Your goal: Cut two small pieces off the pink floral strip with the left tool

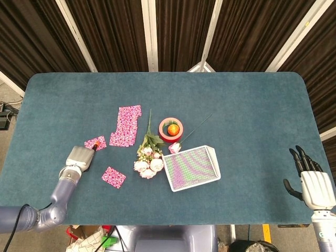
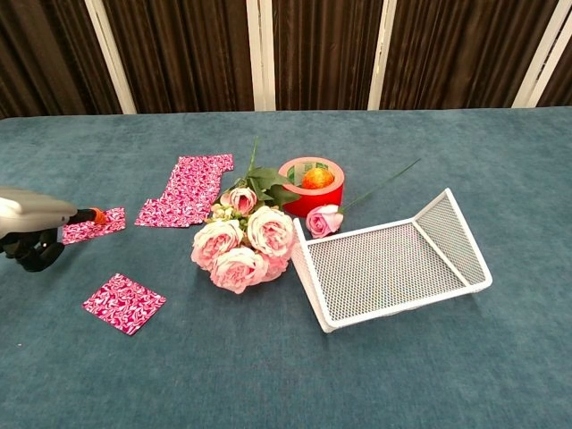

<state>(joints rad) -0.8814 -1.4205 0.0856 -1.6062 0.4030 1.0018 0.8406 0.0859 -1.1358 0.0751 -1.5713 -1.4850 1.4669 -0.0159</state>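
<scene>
pink scraps, two of them off the strip

teal felt table (image 1: 247, 105) stretches widest of all, with plenty of bare cloth toward the far edge and across the whole right half. the near-left corner, where i work, sits close to the table's front and left edges, so my room runs mostly inward and away from me.

next in size, the white mesh tray (image 2: 393, 259) lies tipped near the middle, with the rose bouquet (image 2: 243, 243) just beside it and the red tape roll (image 2: 311, 186) behind. all of these crowd the right of the pink floral strip (image 1: 126, 125), which lies flat left of centre.

my right hand (image 1: 311, 182) hangs off the near-right corner, fingers spread, holding nothing, well apart from everything.

my left tool (image 1: 79, 159) has an orange tip; which fingers grip it i cannot tell, since my grey hand hides them. its tip touches the smaller cut piece (image 1: 96, 142), which lies apart from the strip. another cut piece (image 1: 113, 177) lies nearer the front edge.

by my reckoning both pieces are off, and i am still sliding the touched one further left.
</scene>
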